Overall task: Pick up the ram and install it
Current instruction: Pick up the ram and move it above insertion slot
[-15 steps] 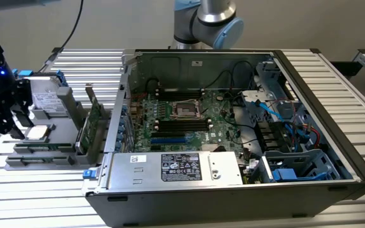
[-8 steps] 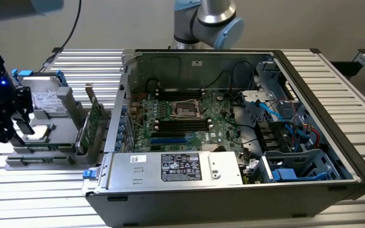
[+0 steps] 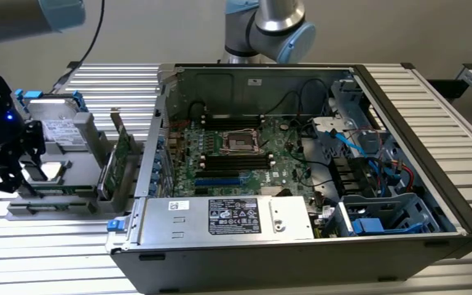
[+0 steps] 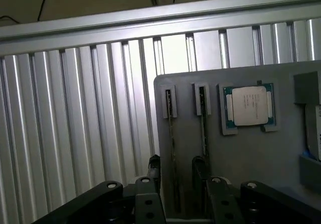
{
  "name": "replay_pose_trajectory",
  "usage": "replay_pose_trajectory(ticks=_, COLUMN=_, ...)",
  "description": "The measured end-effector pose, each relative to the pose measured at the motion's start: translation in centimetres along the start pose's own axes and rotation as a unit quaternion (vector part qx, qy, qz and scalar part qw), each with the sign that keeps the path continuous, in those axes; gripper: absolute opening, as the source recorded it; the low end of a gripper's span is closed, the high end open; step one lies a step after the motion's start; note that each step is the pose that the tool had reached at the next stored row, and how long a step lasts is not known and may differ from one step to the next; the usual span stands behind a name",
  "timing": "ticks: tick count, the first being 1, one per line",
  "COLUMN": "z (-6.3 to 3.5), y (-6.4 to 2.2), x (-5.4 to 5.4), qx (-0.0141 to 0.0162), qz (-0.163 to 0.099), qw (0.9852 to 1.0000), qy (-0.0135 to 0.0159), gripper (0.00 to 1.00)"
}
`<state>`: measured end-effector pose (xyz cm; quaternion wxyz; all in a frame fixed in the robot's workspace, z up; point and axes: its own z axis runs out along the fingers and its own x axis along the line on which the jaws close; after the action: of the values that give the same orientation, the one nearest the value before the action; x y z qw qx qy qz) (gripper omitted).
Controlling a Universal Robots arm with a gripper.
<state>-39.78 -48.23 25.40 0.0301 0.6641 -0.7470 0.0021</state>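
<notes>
Ribbed metal table [image 4: 75, 133], with a grey tray [image 4: 281, 153] lying on it beside an open computer case [image 3: 244, 83]. On edge in the tray's holders: the ram [image 4: 173, 143], a second stick [image 4: 204, 128] just beside it, then a silver processor [image 4: 249, 106]. Gripper [image 4: 176, 166] low over the tray, spread wide, fingers [image 4: 154, 170] either side of the ram, not closed on it.

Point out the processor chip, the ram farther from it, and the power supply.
processor chip [image 4: 249, 106]: wrist view, centre of its silver lid.
ram [image 4: 172, 133]: wrist view, middle of its edge.
power supply [image 3: 234, 216]: exterior view, its black label.
</notes>
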Motion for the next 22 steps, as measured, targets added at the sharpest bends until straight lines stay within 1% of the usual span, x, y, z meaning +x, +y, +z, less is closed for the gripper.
replay_pose_trajectory(ticks=4, z=0.74, y=-0.05, x=0.0, qx=0.0005, qz=-0.010, qw=1.0000, qy=0.0003, gripper=0.39)
replay_pose_trajectory(ticks=10, z=1.82, y=-0.16, x=0.0, qx=0.0016, qz=-0.033, qw=0.9995, qy=0.0012, gripper=0.39)
replay_pose_trajectory(ticks=15, z=2.73, y=-0.26, x=-0.1, qx=0.0024, qz=-0.050, qw=0.9987, qy=0.0019, gripper=0.39)
replay_pose_trajectory(ticks=22, z=3.99, y=-0.49, x=-0.2, qx=0.0036, qz=-0.074, qw=0.9973, qy=0.0027, gripper=0.39)
